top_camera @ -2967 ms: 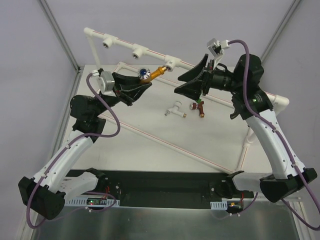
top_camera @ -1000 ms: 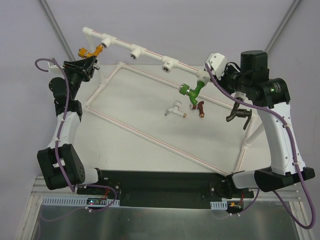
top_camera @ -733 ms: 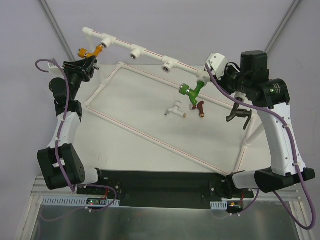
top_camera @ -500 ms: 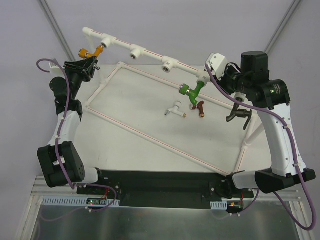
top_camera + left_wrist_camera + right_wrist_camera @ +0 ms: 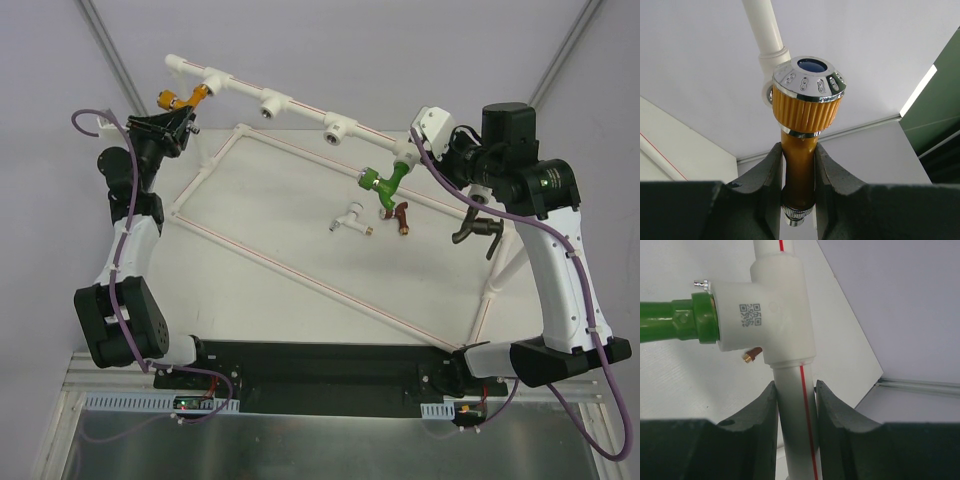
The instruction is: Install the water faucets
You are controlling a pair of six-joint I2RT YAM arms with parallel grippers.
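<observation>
Both grippers clamped: left on a faucet, right on the pipe frame.

The left gripper [image 5: 799, 160] pinches the orange-gold faucet [image 5: 807, 107] by its body, just under the ribbed knob. The top view places this faucet at the leftmost tee socket [image 5: 207, 88] of the white pipe frame [image 5: 300, 103]. The right gripper [image 5: 796, 395] is pressed onto the frame's pipe just beside the tee holding the green faucet [image 5: 675, 322]. The white faucet [image 5: 350, 218] and the dark red faucet [image 5: 401, 213] lie near each other on the table [image 5: 290, 185].
</observation>
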